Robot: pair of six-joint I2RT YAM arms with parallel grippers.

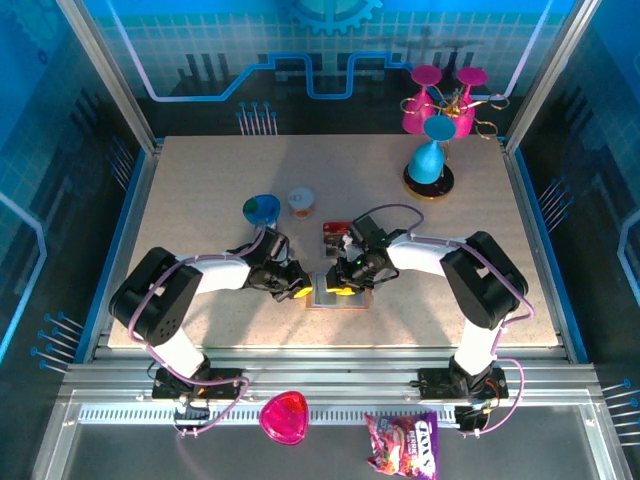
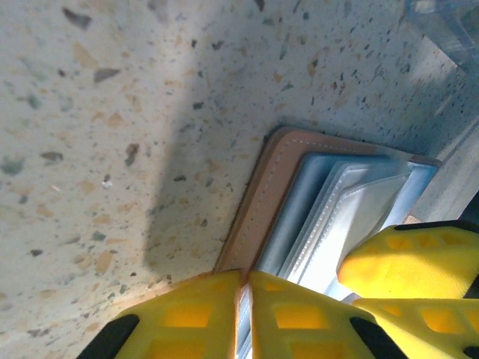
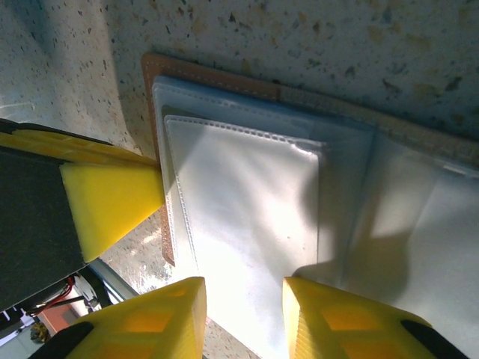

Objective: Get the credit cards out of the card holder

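Left pincer [image 2: 245, 283] on card holder [image 2: 263, 185] edge

Bright overhead light floods the table [image 1: 200, 200], with soft shadows across its far half. A broad shadow band crosses the left wrist view. Glare whitens the card holder's [image 3: 247, 217] clear sleeves, and the right gripper's [image 3: 241, 293] fingers [image 3: 150, 321] look soft, perhaps out of focus.

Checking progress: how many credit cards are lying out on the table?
1: a dark, red-marked card on the table, just beyond the open card holder. Another may be hidden inside the holder.
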